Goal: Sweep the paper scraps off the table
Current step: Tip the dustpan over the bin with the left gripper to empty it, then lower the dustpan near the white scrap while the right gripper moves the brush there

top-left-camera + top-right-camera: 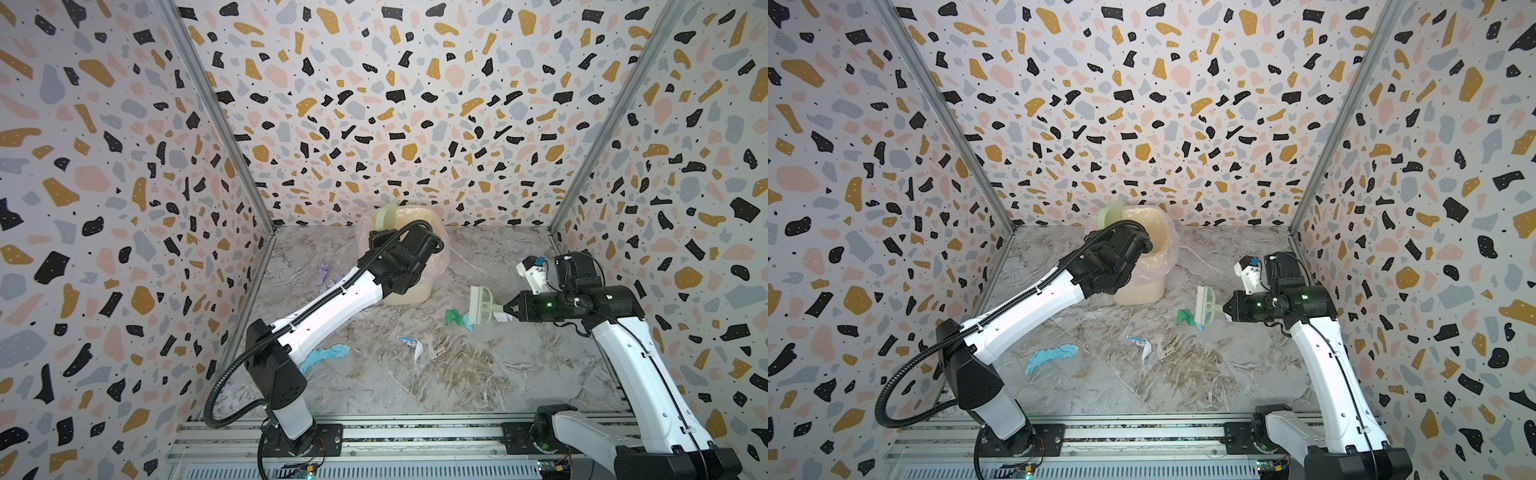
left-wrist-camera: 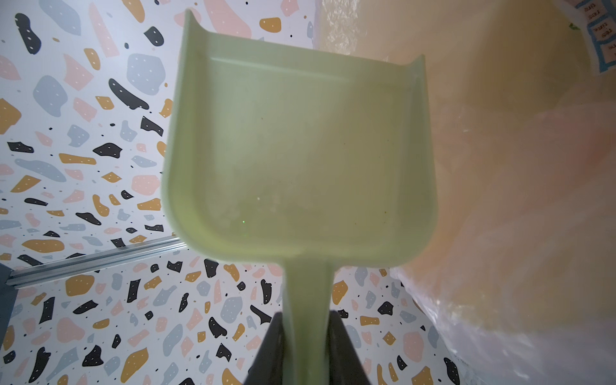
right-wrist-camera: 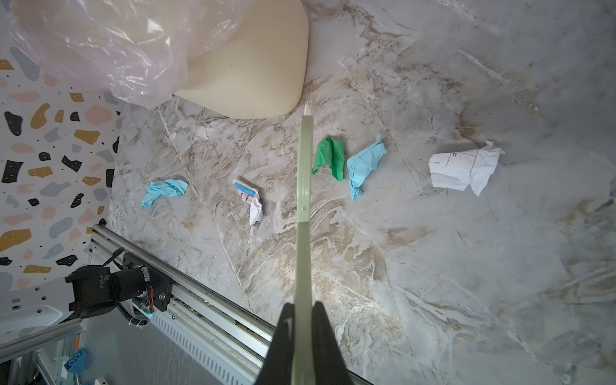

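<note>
paper scraps (image 3: 365, 165) lie scattered over the grey-white and beige marble-patterned table (image 1: 478, 374). in both top views a crumpled green scrap (image 1: 454, 317) and a small light blue scrap (image 1: 467, 322) sit just beside the head of the pale green plastic brush with white bristles (image 1: 482, 305), on the side away from the right end effector (image 1: 505, 309). a white scrap (image 1: 502, 318) lies near that end effector's tips. a printed white scrap (image 1: 411, 345) lies well apart, towards the table's middle. a larger light blue scrap (image 1: 324, 355) lies beside the left arm (image 1: 332, 307), and lavender scraps (image 1: 322, 274) show partly behind its forearm.

the right end effector's fingers (image 3: 321, 333) are pressed together on the thin handle of the brush, which runs edge-on away from them in the right wrist view. whether the bristles touch the table cannot be told. the right arm (image 1: 631, 361) rises from its base and bends at the elbow, its wrist tilted steeply down and pointing towards the table's middle.

the left end effector (image 2: 306, 320) pinches the narrow handle of the pale green plastic dustpan (image 2: 300, 160). the dustpan is held up against the cream plastic bin (image 1: 409, 291) with its pink translucent liner (image 3: 100, 43) at the back of the table. the left arm stretches diagonally from its base, wrist over the bin's mouth.
</note>
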`<action>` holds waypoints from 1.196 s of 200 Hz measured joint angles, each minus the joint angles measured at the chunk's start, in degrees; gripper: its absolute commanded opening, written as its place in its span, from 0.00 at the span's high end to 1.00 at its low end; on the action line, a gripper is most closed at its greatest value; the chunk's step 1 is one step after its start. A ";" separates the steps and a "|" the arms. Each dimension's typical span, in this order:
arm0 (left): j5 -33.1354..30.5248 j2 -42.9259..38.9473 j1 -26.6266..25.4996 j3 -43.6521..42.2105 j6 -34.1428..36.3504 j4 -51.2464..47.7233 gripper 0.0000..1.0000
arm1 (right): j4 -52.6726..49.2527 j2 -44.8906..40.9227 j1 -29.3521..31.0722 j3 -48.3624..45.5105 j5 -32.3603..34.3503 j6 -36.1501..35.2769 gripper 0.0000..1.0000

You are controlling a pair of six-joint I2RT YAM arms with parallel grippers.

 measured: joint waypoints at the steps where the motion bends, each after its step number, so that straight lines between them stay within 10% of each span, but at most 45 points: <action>1: 0.02 0.00 0.00 0.04 -0.02 -0.02 1.00 | 0.02 0.00 0.00 -0.02 0.00 -0.02 1.00; 97: 14.16 -2.62 -7.76 9.35 -21.18 -7.19 1.00 | 0.50 1.81 2.27 0.55 12.76 -2.08 1.00; 239: 48.22 -20.22 -17.18 -31.63 -52.02 3.78 1.00 | 10.43 9.53 18.01 -3.17 52.61 -18.23 1.00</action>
